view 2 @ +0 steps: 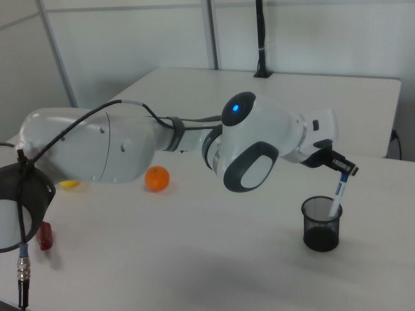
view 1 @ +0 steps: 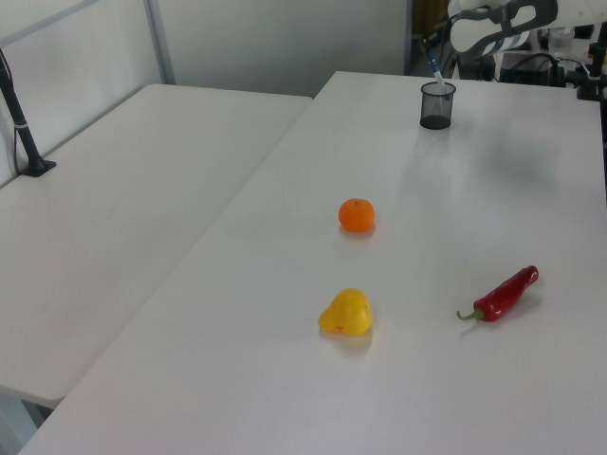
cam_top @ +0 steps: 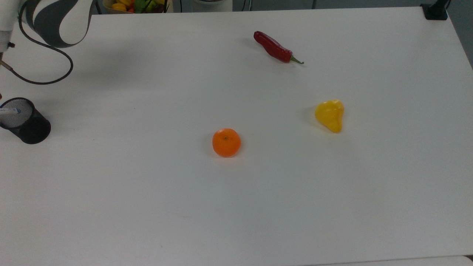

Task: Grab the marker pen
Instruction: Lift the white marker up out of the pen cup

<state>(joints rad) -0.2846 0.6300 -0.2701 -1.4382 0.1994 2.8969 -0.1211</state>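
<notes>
A robot arm [view 2: 194, 146] is reaching over a white table [cam_top: 258, 192], its gripper [view 2: 347, 170] pinching the blue upper end of the marker [view 2: 338, 194] from above. The fingers are clamped narrowly around that end. The marker's white barrel is leaning slightly, its lower end sitting inside the black mesh cup [view 2: 321, 223], below the rim.

In the top view, the cup [cam_top: 25, 120] is standing at the table's far left edge, and the marker [cam_top: 9, 110] is showing as a pale bar with a blue band across the cup's mouth. The arm's grey-and-white link [cam_top: 55, 18] and a looping black cable [cam_top: 44, 74] are hanging over the top view's upper left corner.

In the left view, the cup [view 1: 437, 104] is standing at the far end of the table, with the marker [view 1: 436, 72] rising out of it toward the arm [view 1: 498, 24] above.

Well apart from the cup, an orange [cam_top: 226, 142] is lying near the middle of the table. A yellow pepper [cam_top: 330, 115] is lying to the top view's right of it, and a red chilli [cam_top: 275, 48] is lying farther back, its green stem pointing to the top view's right. A bowl of coloured produce [cam_top: 136, 5] is peeking over the table's far edge.
</notes>
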